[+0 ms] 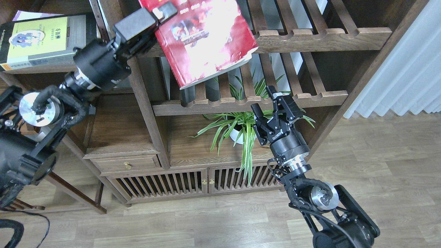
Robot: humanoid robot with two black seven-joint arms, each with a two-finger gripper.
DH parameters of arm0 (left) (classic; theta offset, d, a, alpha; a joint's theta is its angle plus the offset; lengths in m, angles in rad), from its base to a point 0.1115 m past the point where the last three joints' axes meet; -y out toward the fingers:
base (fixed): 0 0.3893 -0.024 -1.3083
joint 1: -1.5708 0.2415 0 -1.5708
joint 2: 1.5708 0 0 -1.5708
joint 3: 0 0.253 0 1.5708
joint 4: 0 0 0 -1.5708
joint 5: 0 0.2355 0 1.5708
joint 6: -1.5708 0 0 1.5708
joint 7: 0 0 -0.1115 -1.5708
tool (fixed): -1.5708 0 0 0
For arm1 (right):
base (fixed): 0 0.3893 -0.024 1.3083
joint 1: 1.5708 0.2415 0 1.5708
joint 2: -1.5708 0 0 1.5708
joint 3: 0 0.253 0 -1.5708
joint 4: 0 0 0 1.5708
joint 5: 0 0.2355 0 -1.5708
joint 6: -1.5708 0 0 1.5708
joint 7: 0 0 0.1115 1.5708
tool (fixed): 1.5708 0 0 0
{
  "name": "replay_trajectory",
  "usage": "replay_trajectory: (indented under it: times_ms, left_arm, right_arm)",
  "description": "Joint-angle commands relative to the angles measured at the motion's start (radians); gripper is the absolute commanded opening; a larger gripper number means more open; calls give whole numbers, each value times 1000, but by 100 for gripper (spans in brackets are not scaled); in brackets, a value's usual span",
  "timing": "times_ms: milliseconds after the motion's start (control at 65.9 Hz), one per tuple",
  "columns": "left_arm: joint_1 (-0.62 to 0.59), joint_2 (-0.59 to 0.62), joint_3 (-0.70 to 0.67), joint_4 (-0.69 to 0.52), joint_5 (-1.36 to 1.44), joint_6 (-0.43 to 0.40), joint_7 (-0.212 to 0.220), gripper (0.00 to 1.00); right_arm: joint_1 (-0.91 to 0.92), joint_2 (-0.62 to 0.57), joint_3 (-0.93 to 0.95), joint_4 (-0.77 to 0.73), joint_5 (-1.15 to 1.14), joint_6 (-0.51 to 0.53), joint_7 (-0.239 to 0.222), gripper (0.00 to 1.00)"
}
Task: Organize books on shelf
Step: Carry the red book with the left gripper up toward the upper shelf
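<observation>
Dark wooden shelving fills the view, standing on a pale plank floor, with white curtains at the far right.

Taking the red book (203, 38) as the landmark: the left gripper (164, 12) is clamped on its upper left edge, one finger lying over the cover. The thick red book hangs tilted in front of the slatted racks (324, 38), its lower corner dipping toward the lower rack's scalloped rail. It rests on nothing that can be seen apart from the gripper. The left arm rises from the lower left, wrist bent up and rightward, to reach it.

Left of the red book, on the solid plank shelf (51, 70), the yellow-green book (46, 39) lies flat. A sliver of the pale lilac book (29, 14) peeks out from beneath its far edge. So two books appear already stacked, and the red one is in hand and not yet placed. As a guess, what remains is placing it.

Below and right of the red book, the right gripper (274, 110) points upward with its fingers spread apart, holding nothing. Its arm comes up from the lower right corner. Just behind it, under the racks, a spider plant (234, 127) in a white pot sits on the cabinet top (193, 151).
</observation>
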Motion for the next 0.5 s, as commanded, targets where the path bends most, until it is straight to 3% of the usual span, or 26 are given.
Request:
replay_trajectory:
  times_ms: [0, 394, 485]
  left_arm:
    - [-46, 5, 3, 0, 15, 0, 0, 5]
    - [-138, 167, -53, 0, 15, 0, 1, 5]
    - [-144, 256, -85, 0, 14, 0, -3, 5]
  right_arm:
    - [1, 0, 0, 0, 0, 0, 0, 80]
    - [9, 0, -3, -5, -6, -2, 0, 81]
    - [24, 0, -6, -12, -8, -2, 0, 81]
